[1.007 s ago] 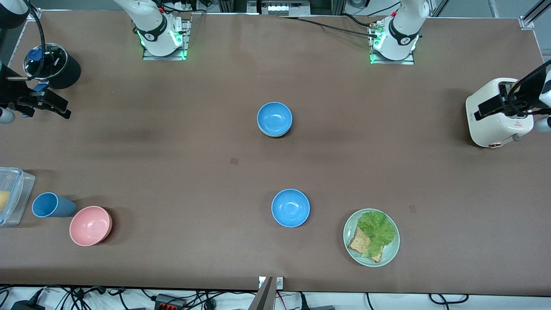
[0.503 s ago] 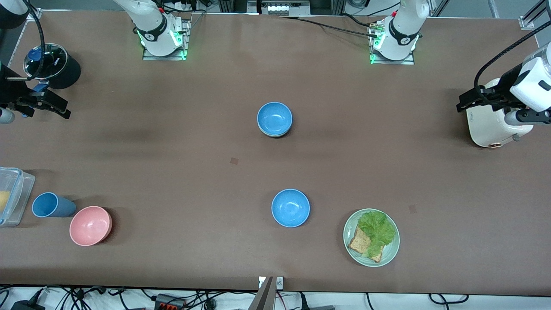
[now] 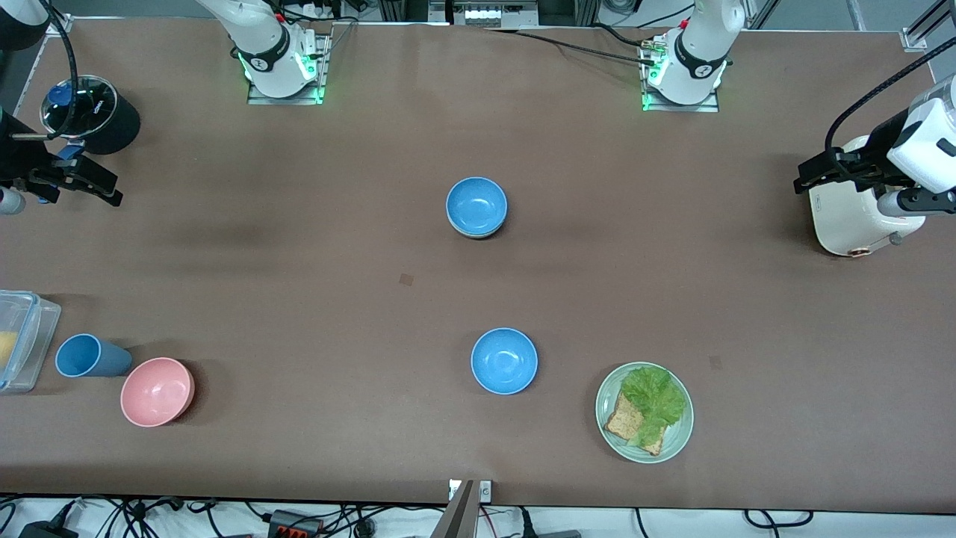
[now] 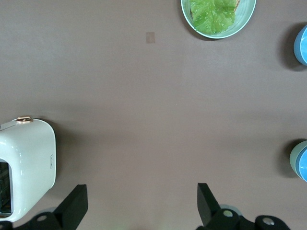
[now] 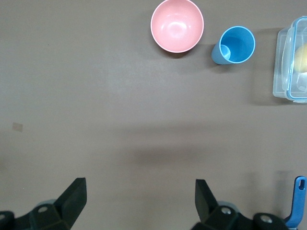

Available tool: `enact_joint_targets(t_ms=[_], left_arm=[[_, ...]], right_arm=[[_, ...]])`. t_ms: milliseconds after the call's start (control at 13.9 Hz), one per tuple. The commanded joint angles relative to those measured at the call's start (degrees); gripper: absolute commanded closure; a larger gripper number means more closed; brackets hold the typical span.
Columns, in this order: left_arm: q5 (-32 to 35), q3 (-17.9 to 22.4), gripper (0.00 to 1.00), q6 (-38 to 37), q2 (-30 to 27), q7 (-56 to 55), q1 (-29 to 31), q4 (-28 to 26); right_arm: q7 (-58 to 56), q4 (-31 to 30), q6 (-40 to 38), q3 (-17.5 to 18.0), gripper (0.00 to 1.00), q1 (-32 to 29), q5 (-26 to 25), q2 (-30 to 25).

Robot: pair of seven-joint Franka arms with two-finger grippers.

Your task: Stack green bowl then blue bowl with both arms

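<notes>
A blue bowl [image 3: 476, 205] sits nested in the green bowl [image 3: 473, 235] at the table's middle; only the green bowl's rim shows under it. The stack's edge also shows in the left wrist view, with the green rim [image 4: 293, 158] around the blue one [image 4: 303, 166]. A second blue bowl [image 3: 504, 361] stands alone, nearer to the front camera, and shows in the left wrist view too [image 4: 302, 44]. My left gripper [image 3: 808, 176] is open and empty over the toaster's edge [image 4: 140, 203]. My right gripper [image 3: 101, 187] is open and empty over bare table [image 5: 139, 199] at the right arm's end.
A white toaster [image 3: 851, 213] stands at the left arm's end. A pale-green plate [image 3: 676, 441] holds lettuce and bread beside the lone blue bowl. A pink bowl [image 3: 157, 391], a blue cup [image 3: 86, 356], a clear container [image 3: 19, 340] and a black pot [image 3: 93, 112] are at the right arm's end.
The left arm has shifted a little and turned over the toaster, so its white wrist now shows. The right arm and all bowls have not moved.
</notes>
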Motion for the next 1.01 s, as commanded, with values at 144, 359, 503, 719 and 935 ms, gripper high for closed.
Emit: enact_joint_targets(t_ms=[144,359,503,719,935], left_arm=[[1.49,0.16,0.0,-0.11,-1.06,2.06,-0.31,-0.39],[1.49,0.16,0.0,-0.03,-0.53,4.88,-0.22,-0.21],[1.31,0.16,0.0,-0.11,-0.53,4.53,-0.14,-0.21],[1.22,0.16,0.0,-0.29,-0.53,4.61,-0.05,-0.21],[1.14,0.16,0.0,-0.38,-0.53,4.7,0.04,-0.21]], right_arm=[[-0.55,0.37,-0.49,0.19,0.0,-0.88,-0.22,-0.12],[-0.55,0.37,-0.58,1.07,0.0,-1.5,-0.22,-0.12],[-0.55,0.37,-0.66,1.07,0.0,-1.5,-0.22,-0.12],[-0.37,0.37,-0.66,1.07,0.0,-1.14,-0.13,-0.21],[-0.37,0.28,-0.75,0.98,0.0,-1.14,-0.13,-0.12]])
